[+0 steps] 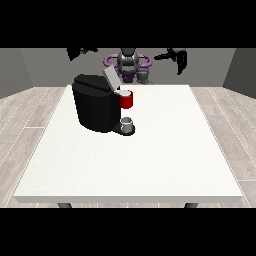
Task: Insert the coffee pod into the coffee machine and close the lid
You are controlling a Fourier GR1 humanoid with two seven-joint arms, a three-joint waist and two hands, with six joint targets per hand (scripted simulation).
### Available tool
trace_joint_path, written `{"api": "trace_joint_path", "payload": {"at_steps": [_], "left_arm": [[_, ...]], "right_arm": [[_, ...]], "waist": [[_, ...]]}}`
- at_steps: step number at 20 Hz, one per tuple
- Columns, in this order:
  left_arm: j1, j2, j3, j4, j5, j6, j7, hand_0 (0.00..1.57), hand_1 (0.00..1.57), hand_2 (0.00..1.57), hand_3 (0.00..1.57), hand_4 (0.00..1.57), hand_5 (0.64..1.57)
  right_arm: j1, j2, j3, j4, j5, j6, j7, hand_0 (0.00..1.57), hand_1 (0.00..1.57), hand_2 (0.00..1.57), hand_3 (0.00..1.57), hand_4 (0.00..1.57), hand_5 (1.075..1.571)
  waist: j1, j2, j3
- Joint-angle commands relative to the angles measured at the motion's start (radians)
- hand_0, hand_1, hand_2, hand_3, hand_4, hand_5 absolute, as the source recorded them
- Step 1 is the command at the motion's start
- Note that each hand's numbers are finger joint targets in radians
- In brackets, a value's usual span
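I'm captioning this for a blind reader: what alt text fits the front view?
A black coffee machine stands on a white table with its lid raised, a red pod holder and a small grey cup at its front. Behind it, the robot holds both hands raised above the table.

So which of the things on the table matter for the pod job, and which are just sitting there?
For the job:
- coffee machine
- its raised lid
- red pod holder

Just there:
- grey cup on the machine's base
- white table

I can't make out a separate coffee pod.
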Motion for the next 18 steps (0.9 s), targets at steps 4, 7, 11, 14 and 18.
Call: {"api": "trace_joint_path", "payload": {"at_steps": [4,7,11,14,18], "left_arm": [[0.035,-0.067,-0.003,-0.076,0.077,-0.027,0.012,0.00,0.00,0.00,0.00,0.14,1.571],[0.120,-0.082,-0.039,-0.159,0.091,-0.023,0.085,0.00,0.00,0.00,0.00,0.00,1.571],[0.134,-0.091,-0.074,-0.227,0.122,-0.057,0.076,0.00,0.00,0.00,0.00,0.22,1.571],[0.153,-0.104,-0.096,-0.314,0.148,-0.017,0.139,0.00,0.00,0.00,0.00,0.00,1.571],[0.242,-0.104,-0.152,-0.397,0.235,0.016,0.161,0.00,0.00,0.00,0.00,0.00,1.571]], "right_arm": [[-0.122,-0.006,0.026,-0.012,0.009,0.020,0.026,0.00,0.00,0.00,0.00,0.00,1.571],[-0.074,-0.031,0.043,-0.027,0.025,0.055,0.062,0.00,0.00,0.00,0.00,0.00,1.571],[-0.167,-0.013,0.068,0.001,0.064,0.037,0.062,0.00,0.00,0.00,0.00,0.24,1.571],[-0.203,0.016,0.083,0.008,0.077,0.026,0.069,0.00,0.00,0.00,0.00,0.00,1.571],[-0.211,-0.045,0.018,0.064,0.009,0.123,0.067,0.00,0.00,0.00,0.00,0.00,1.571]], "waist": [[0.098,0.050,0.0005],[0.108,-0.015,0.0007],[0.147,0.050,0.0007],[0.131,0.077,0.0007],[0.135,0.087,0.0008]]}}
